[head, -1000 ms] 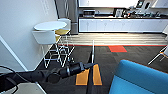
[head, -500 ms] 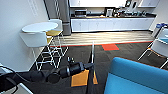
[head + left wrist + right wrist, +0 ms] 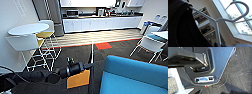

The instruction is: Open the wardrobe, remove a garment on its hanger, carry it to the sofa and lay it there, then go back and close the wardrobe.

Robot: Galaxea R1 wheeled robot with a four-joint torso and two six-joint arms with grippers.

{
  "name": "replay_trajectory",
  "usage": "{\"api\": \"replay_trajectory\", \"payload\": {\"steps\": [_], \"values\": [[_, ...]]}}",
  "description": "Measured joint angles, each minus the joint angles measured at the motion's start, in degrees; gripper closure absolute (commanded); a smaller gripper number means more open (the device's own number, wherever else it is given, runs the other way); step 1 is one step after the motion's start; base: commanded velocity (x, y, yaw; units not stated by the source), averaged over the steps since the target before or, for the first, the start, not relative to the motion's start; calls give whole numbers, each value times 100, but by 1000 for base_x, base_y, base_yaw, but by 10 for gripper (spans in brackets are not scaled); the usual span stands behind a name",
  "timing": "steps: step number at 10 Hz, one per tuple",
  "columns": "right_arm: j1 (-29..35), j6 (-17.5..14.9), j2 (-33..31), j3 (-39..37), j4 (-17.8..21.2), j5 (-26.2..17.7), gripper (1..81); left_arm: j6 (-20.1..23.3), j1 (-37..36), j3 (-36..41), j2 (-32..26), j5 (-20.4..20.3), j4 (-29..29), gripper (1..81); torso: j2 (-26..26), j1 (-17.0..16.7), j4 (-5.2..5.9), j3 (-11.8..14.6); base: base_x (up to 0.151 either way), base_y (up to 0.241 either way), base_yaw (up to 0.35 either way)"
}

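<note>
My left arm reaches in from the left, and my left gripper (image 3: 88, 66) is shut on the thin white hanger (image 3: 92, 53), which stands upright in front of me. In the left wrist view the hanger (image 3: 217, 28) shows close up, its curved hook against a window, with the black garment (image 3: 180, 28) draped over one shoulder of it. The bright blue sofa (image 3: 135, 75) is at the lower right, just right of the hanger. The right wrist view looks down at the robot's grey base (image 3: 220, 62) and the dark carpet.
A round white table (image 3: 27, 28) with white wire-legged stools (image 3: 45, 37) stands at the left. A white kitchen counter (image 3: 100, 23) runs along the back. A white chair (image 3: 150, 45) is at the right. Dark carpet with an orange tile (image 3: 78, 79) lies ahead.
The whole head view has shifted as the robot moves. The table and stools now sit further left and the sofa shows larger. The left arm still holds the hanger upright.
</note>
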Motion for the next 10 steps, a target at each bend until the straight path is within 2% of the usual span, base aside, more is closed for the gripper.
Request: {"api": "replay_trajectory", "payload": {"steps": [10], "values": [[-2,13,23,-6,6,0,10,0,-2,2,40,-26,50,811,-2,-2,2,-55,0,0,-206]]}}
